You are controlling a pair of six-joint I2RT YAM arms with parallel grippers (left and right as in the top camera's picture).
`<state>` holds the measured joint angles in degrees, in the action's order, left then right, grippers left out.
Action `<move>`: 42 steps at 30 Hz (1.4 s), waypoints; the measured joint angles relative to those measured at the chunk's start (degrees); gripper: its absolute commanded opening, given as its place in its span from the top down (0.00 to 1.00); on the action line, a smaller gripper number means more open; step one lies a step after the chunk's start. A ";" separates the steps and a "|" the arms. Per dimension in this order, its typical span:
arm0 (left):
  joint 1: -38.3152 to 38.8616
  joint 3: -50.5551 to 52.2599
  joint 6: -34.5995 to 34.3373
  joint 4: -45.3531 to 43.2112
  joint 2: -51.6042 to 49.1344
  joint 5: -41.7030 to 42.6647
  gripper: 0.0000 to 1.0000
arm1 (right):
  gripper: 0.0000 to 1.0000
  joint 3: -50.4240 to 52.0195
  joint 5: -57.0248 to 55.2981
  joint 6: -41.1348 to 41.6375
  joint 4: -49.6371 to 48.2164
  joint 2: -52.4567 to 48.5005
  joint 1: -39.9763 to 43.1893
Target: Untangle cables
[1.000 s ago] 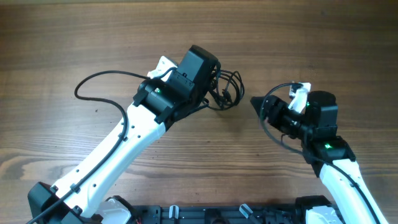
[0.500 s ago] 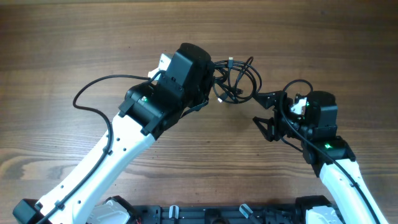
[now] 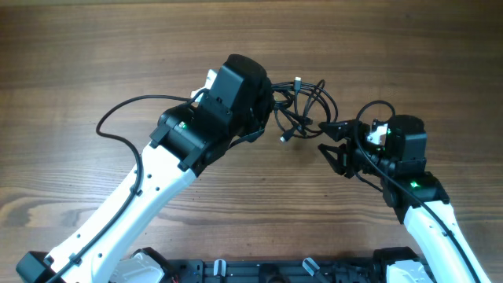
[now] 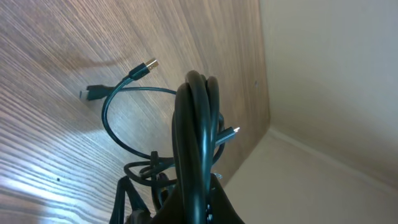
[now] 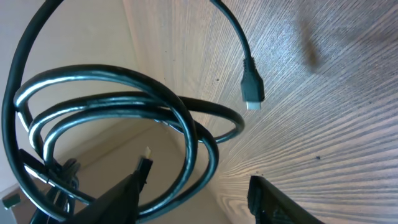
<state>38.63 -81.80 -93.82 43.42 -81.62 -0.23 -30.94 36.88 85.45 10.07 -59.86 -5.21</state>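
— Left pincer clenched on our bundle of thin black flexible cables, held above the wooden bench so loops dangle free?
— Yes; our right pincer hangs released just beside them, placed to catch a strand.

Brown wood-grain table, a black rack along its near edge, a pale wall beyond.
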 measured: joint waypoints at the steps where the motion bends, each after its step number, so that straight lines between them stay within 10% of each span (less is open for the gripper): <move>1: 0.00 0.00 0.00 0.00 0.00 0.63 0.96 | 0.50 0.00 -0.28 0.00 0.00 0.00 0.00; 12: 0.00 0.00 0.00 -0.04 0.00 3.19 0.96 | 0.96 0.00 -4.85 -0.72 0.26 0.00 0.00; 23: -0.11 0.00 -0.02 -0.07 0.00 3.15 0.95 | 0.95 0.00 -5.42 -1.92 0.35 0.00 0.00; 30: -0.68 0.00 0.00 0.02 0.00 3.15 0.96 | 0.53 0.00 -3.67 -3.02 0.50 0.00 0.00; 36: -0.68 0.00 -0.13 -0.87 0.00 3.87 0.95 | 0.52 0.00 -2.23 -3.02 0.52 0.00 0.00; 42: -0.68 0.00 -0.39 -2.36 0.00 5.92 0.95 | 0.81 0.00 -1.97 -2.78 0.57 0.00 0.00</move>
<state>37.95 -81.80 -94.21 41.06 -81.62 5.69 -30.94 34.92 82.67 10.63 -59.86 -5.21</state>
